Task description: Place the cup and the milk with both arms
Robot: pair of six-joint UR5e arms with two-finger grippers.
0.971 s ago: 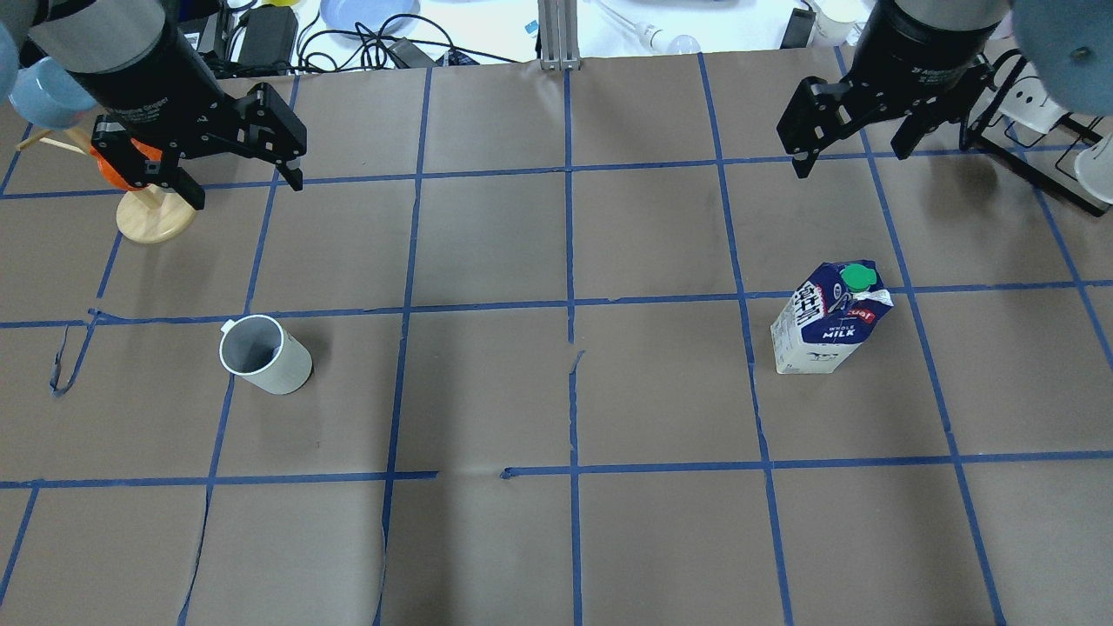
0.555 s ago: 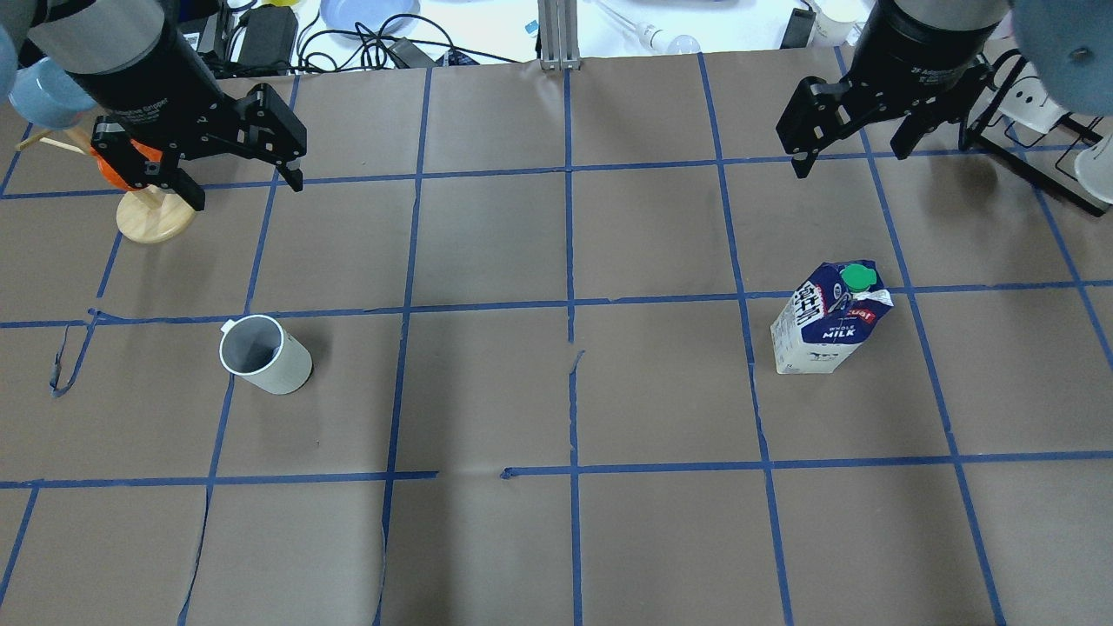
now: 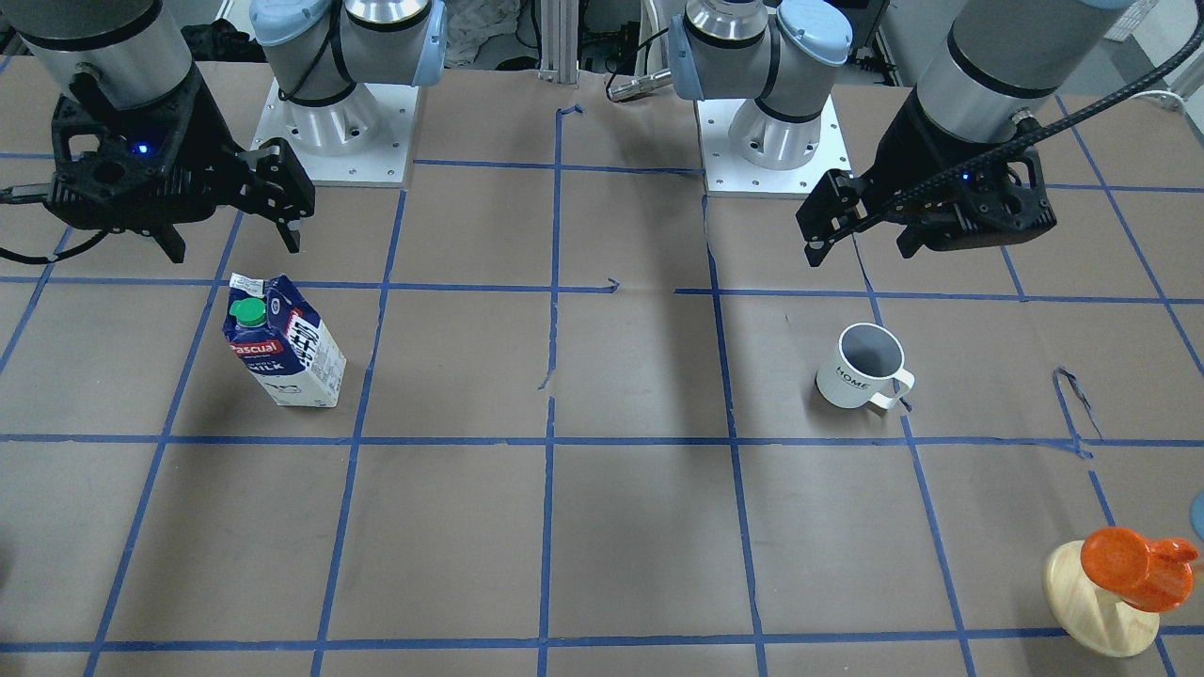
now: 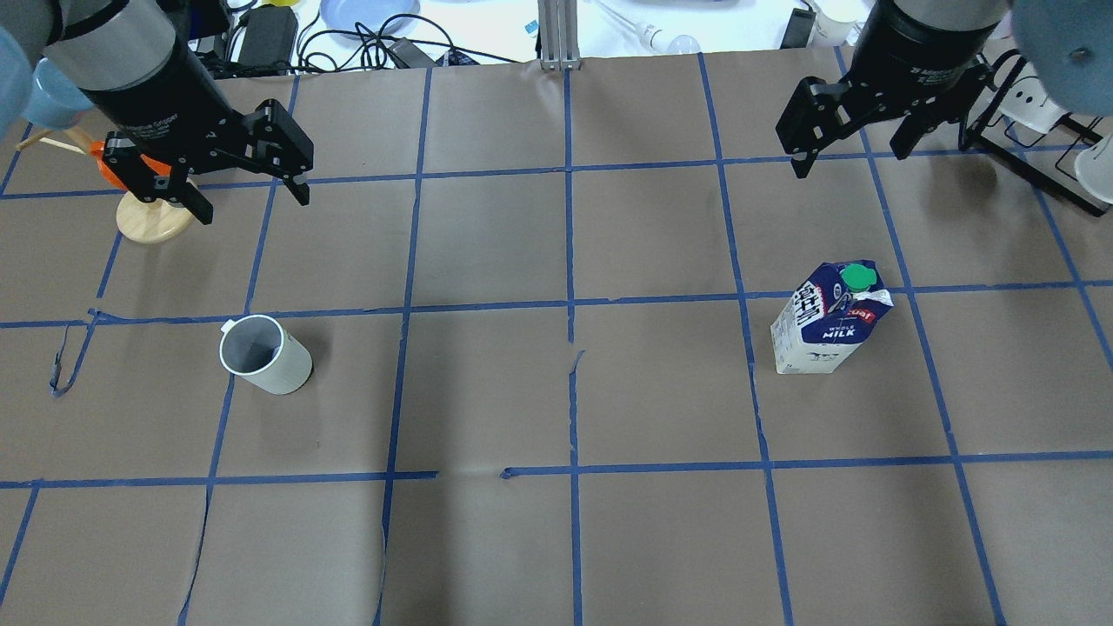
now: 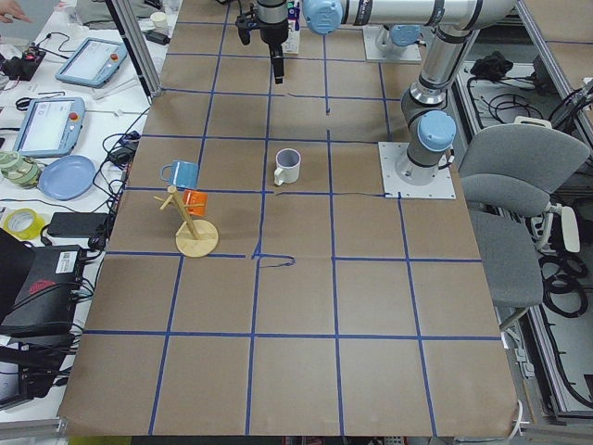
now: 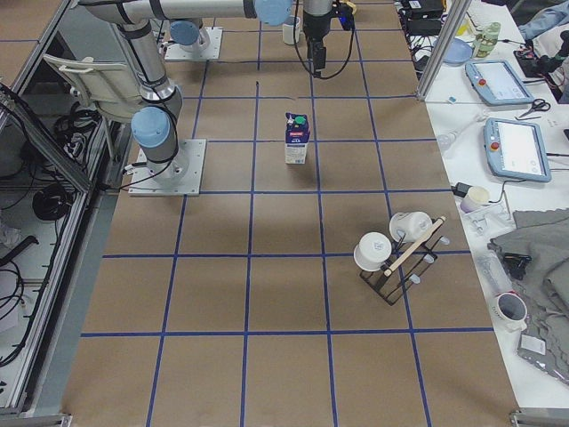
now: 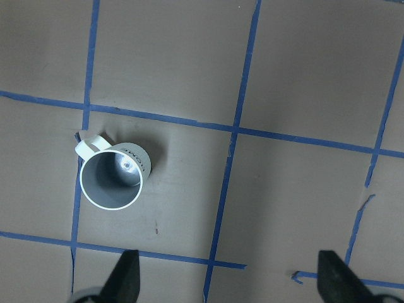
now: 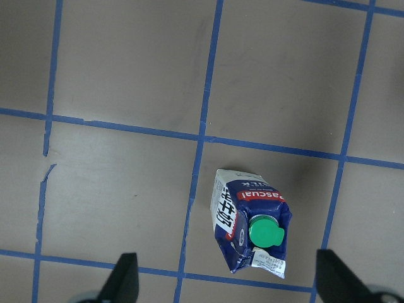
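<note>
The white cup (image 4: 265, 354) stands upright on the brown paper, left of centre, handle at its far left; "HOME" shows in the front view (image 3: 861, 367). It also shows in the left wrist view (image 7: 112, 180). My left gripper (image 4: 252, 204) hangs open and empty above the table, beyond the cup. The blue and white milk carton (image 4: 830, 322) with its green cap stands upright on the right, and also shows in the right wrist view (image 8: 252, 230). My right gripper (image 4: 850, 161) hangs open and empty beyond the milk.
A wooden mug tree (image 4: 155, 217) with an orange mug and a blue mug stands at the far left, just by my left gripper. A black rack (image 4: 1043, 130) with white cups stands at the far right. Cables and plates lie past the far edge.
My left gripper has shifted a little to the right and toward the cup. The right gripper, the cup and the milk have not moved.
</note>
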